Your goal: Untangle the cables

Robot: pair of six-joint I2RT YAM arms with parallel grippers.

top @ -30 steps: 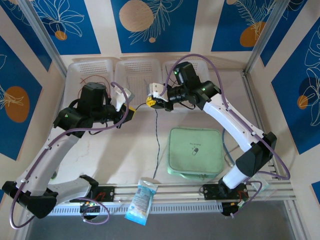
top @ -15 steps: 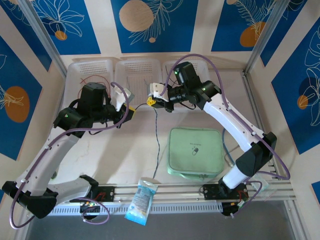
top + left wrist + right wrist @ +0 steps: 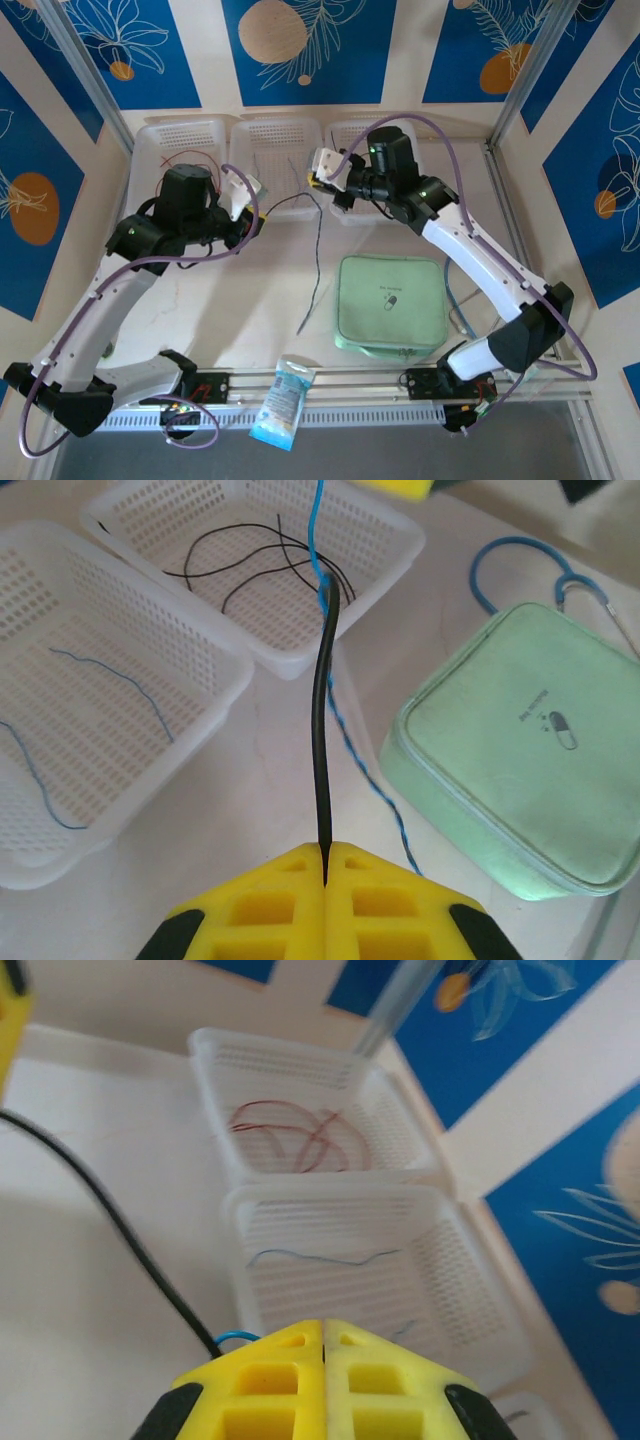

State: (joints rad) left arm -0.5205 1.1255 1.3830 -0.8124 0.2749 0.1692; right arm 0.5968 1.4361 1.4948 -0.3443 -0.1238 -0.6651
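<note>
Thin, limp, light – the blue-grey cable trails down onto the table, twisted round the black cable, best pinched beside that twist. The left gripper pinches the black one, the right gripper the blue; the right has drawn away toward the far baskets since a second ago – lifting the tail

black cable end hidden between left fingers

pill symbol on green pouch; lettering illegible
</note>
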